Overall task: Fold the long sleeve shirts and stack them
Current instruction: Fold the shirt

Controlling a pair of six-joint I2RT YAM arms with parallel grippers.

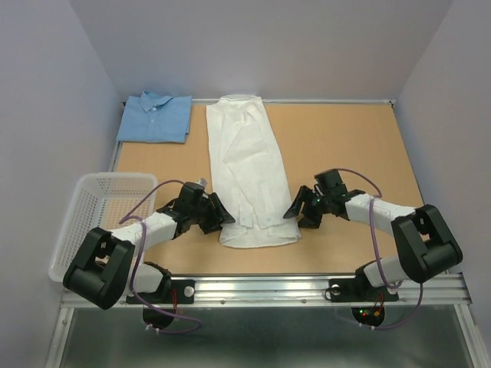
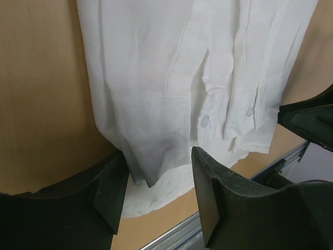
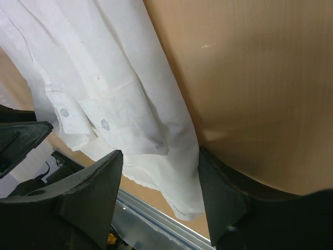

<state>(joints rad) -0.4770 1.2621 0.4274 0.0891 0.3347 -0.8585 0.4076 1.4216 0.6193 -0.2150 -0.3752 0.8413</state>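
This is a robotics lab test cell, not a home: a tan board tabletop (image 1: 337, 153) is boxed in by plain pale partition walls (image 1: 46, 92) at 9, 12 and 3 o'clock. At 6 o'clock an aluminium rail (image 1: 268, 287) carries a black-and-white left arm (image 1: 146, 230) and right arm (image 1: 383, 211), with purple cables (image 1: 374, 230) and small indicator lights (image 1: 368, 312). The props look staged: a white mesh basket (image 1: 115, 178) at 8 o'clock, a folded blue shirt (image 1: 156, 119) at 11 o'clock and a white shirt (image 1: 249, 169) at centre.

White-and-black arms (image 1: 149, 228), purple cables (image 1: 374, 221), black end effectors (image 1: 221, 215)
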